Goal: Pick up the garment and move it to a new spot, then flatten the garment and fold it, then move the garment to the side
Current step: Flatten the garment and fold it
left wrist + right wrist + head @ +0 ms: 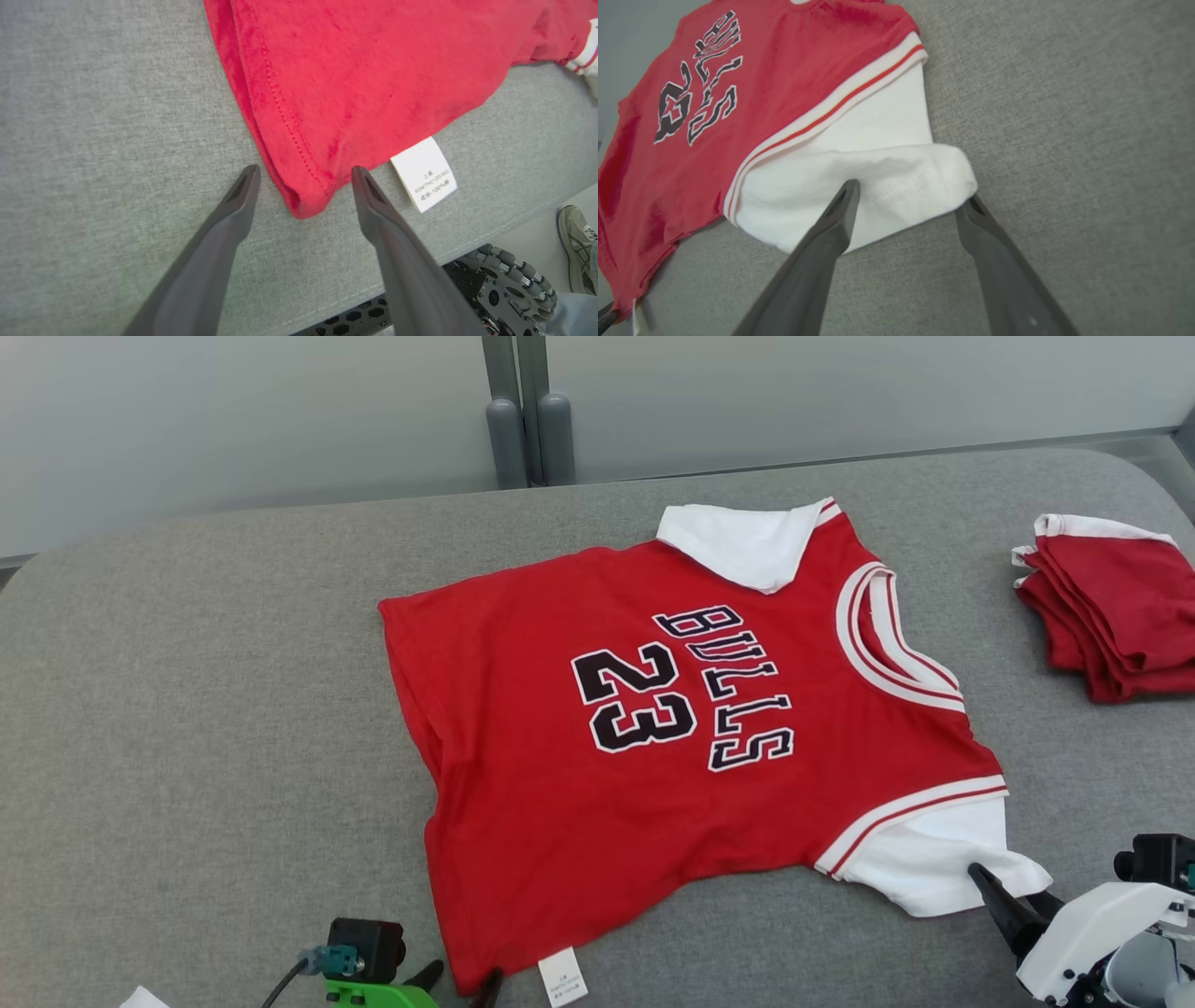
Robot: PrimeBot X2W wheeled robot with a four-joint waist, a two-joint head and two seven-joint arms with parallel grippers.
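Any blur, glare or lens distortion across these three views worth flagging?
Head view: even soft light, garment lettering crisp, no glare. Left wrist view: sharp, hem stitching and label in focus. Right wrist view: wide-angle stretch skews the lettering; white sleeve bright, creases faint.

Lettering on the garment [653, 784]: "BULLS"
Number on the garment: "23"
Print on the white label [424, 174]: small; "100%" partly legible
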